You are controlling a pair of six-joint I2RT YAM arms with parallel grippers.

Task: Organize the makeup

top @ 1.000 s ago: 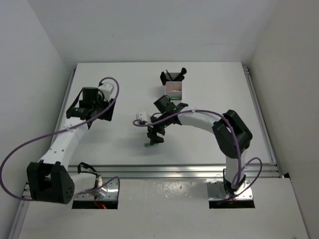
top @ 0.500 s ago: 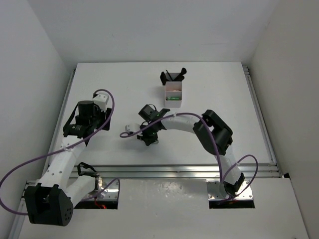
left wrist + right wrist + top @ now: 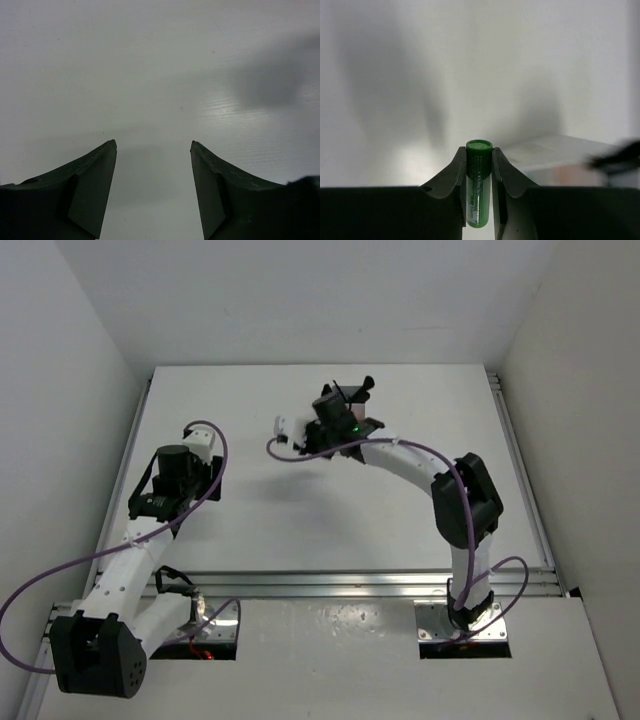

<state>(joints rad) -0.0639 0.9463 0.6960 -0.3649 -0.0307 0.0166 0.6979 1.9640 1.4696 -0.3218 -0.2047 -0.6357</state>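
My right gripper (image 3: 479, 154) is shut on a green tube (image 3: 479, 190) that stands upright between the fingers, its round cap just above the tips. In the top view this gripper (image 3: 335, 418) hangs over the white box at the back centre of the table and covers most of it. Black brushes (image 3: 366, 384) stick up behind it. In the right wrist view the box (image 3: 555, 155) lies just right of and beyond the tube, with a blurred black brush (image 3: 615, 157) at the far right. My left gripper (image 3: 153, 145) is open over bare table, at the left (image 3: 152, 502).
The white table (image 3: 250, 520) has a metal rail (image 3: 350, 585) along its near edge and another down the right side (image 3: 520, 470). White walls close in on three sides. Purple cables loop off both arms.
My right gripper shut on the green tube at mid-table and carried it back and up to the box. My left arm pulled back a little toward its base.
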